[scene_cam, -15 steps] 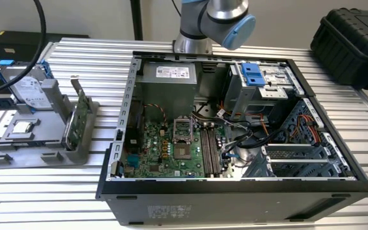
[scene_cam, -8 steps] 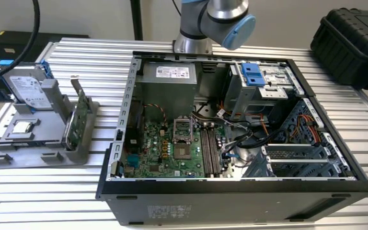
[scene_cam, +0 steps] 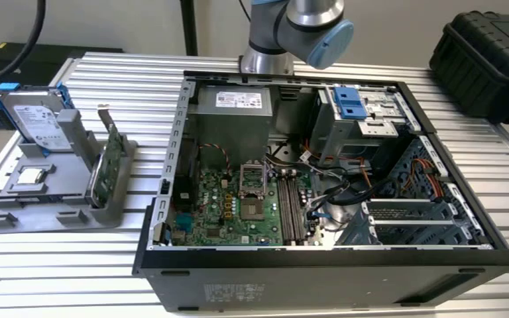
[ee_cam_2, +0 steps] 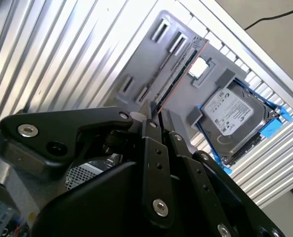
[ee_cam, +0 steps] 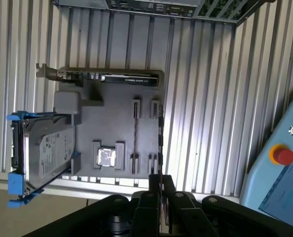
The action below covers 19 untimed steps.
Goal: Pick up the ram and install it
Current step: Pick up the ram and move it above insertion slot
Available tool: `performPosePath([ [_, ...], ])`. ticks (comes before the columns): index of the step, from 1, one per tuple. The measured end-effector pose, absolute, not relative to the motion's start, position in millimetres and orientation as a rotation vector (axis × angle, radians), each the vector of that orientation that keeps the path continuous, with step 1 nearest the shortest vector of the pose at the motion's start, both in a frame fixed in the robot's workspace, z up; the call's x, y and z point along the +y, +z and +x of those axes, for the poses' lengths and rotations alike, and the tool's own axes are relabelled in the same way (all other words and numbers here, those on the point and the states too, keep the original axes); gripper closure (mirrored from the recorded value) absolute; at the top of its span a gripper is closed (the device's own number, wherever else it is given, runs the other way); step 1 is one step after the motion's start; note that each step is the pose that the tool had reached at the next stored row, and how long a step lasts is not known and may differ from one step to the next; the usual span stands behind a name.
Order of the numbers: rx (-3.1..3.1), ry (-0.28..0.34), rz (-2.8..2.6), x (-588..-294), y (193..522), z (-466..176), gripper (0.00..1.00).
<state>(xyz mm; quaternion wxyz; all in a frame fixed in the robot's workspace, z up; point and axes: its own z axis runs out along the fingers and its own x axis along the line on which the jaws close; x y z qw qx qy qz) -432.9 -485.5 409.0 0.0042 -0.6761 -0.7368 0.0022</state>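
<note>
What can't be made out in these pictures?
Ram: edge-on in the first wrist view and at a slant in the second, so one flat face is unseen; its near end is hidden inside the gripper.
Slots: exterior view, too small to tell whether any is filled.
Arm: exterior view, cut off by the top edge.
Case: first wrist view, cut off by the top edge.

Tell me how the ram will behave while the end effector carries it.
The ram shows as a thin, straight strip, so it's probably light and fairly stiff. The end effector pinches it with much of its length jutting out, so a bump might pivot it. Being card-thin, it's likely fragile under sideways force.
</note>
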Motion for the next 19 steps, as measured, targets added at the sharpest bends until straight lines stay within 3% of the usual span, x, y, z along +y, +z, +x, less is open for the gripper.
performPosePath([
  [19, -2.309, 0.007, -2.118, -485.5, 435.6, -432.9, 1.00],
])
